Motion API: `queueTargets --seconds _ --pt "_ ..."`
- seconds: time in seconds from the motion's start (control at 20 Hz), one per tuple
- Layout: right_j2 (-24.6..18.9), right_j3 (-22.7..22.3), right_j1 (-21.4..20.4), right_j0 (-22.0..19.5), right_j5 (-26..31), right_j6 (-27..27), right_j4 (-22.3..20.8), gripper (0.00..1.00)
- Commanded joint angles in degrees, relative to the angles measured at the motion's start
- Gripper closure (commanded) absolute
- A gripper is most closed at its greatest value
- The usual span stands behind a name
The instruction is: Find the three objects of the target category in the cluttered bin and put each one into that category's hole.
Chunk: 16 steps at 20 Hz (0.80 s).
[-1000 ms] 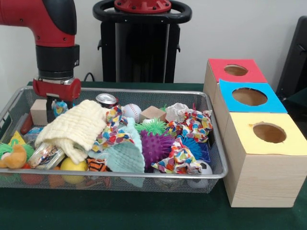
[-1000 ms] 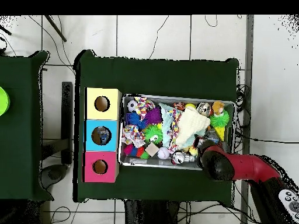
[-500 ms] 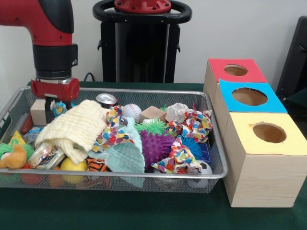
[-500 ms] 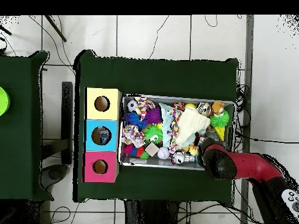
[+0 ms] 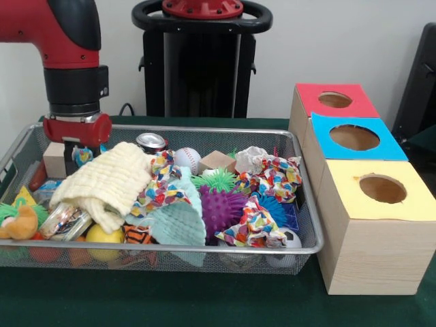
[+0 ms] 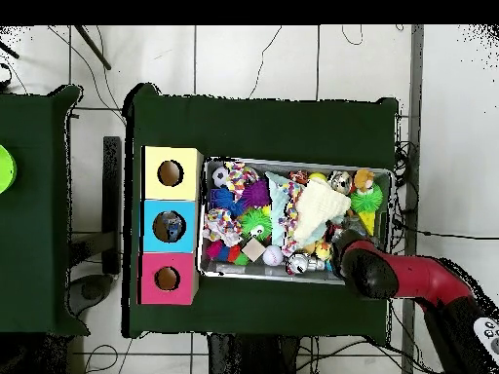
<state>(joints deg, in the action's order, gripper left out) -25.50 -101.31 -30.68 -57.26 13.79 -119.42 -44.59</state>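
Over the far left corner of the wire mesh bin (image 5: pixel 303 251), as the front view has it, the gripper (image 5: pixel 76 155) hangs from the red and black arm (image 5: pixel 71 61). Its dark fingers reach down just behind the cream knitted cloth (image 5: pixel 109 180), beside a wooden block (image 5: pixel 54 158) and touching or nearly touching a small blue patterned item (image 5: pixel 84 154). Whether the fingers are parted or closed, and whether they hold anything, cannot be told from either view.

Inside the bin, the cream cloth covers much of the left half. Right of it lie a drink can (image 5: pixel 151 142), a baseball (image 5: pixel 187 159), a second wooden block (image 5: pixel 217 161), a green spiky ball (image 5: pixel 219 180) and a purple spiky ball (image 5: pixel 221 209). Crumpled multicoloured cloths (image 5: pixel 272 178) sit toward the bin's right end, with a small soccer ball (image 5: pixel 289 239) in the near right corner. A yellow ball (image 5: pixel 102 235) rests against the near wall.

Just right of the bin stand three wooden boxes, with a red-topped hole (image 5: pixel 334 100), a blue-topped hole (image 5: pixel 354 137) and a yellow-topped hole (image 5: pixel 382 189). From overhead, something lies inside the blue box's hole (image 6: pixel 172 227).
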Motion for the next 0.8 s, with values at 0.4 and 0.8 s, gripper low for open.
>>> queueTargets --seconds 0.4,0.8 --pt "-7.6 4.6 1.1 -3.9 9.9 17.3 -3.9 0.0" --pt "-8.5 4.9 1.6 -4.4 10.5 17.3 -4.6 0.0"
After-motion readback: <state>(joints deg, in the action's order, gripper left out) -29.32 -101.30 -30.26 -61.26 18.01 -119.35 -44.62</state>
